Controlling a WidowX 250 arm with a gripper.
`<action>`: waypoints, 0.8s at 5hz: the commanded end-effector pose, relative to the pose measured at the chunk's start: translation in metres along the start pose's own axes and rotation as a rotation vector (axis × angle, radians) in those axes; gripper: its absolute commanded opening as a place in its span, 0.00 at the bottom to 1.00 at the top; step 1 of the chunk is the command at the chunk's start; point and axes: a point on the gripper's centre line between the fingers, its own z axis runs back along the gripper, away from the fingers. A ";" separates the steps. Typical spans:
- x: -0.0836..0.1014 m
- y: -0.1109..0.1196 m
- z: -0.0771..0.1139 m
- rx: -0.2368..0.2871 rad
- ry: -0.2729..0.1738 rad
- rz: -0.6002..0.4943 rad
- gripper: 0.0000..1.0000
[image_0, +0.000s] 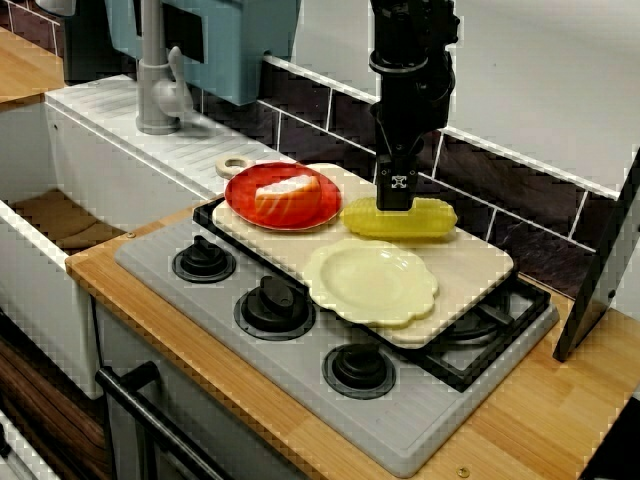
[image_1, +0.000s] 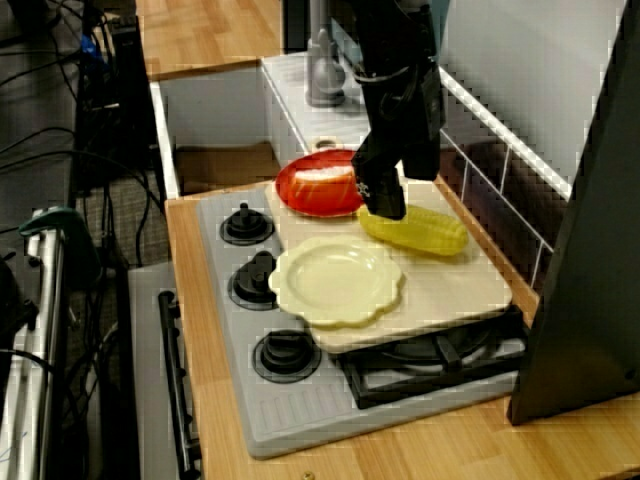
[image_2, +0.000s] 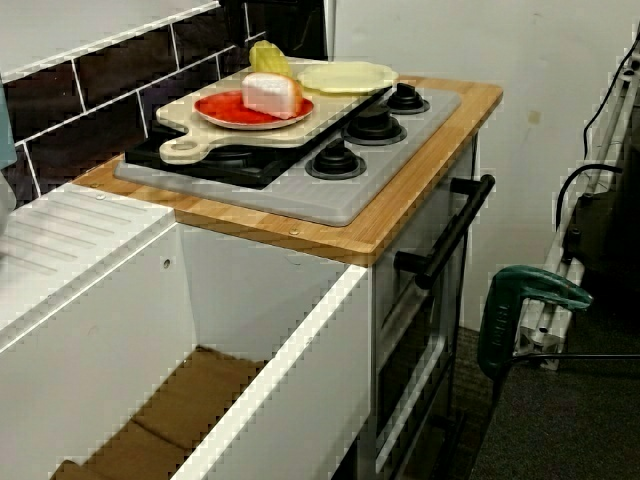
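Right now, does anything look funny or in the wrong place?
The board lies on top of the stove, over its burners, which is an odd spot for it. The corn lies bare on the board.

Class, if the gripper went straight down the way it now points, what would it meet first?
Most likely the yellow corn cob, which lies on the cutting board right under the gripper; they may already touch.

Even indoor light, soft focus, jagged edges
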 end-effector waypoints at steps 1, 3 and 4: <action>0.000 0.000 0.000 0.000 0.000 0.000 1.00; -0.001 0.002 0.005 0.000 0.001 0.002 1.00; 0.000 0.001 0.003 0.002 0.001 0.007 1.00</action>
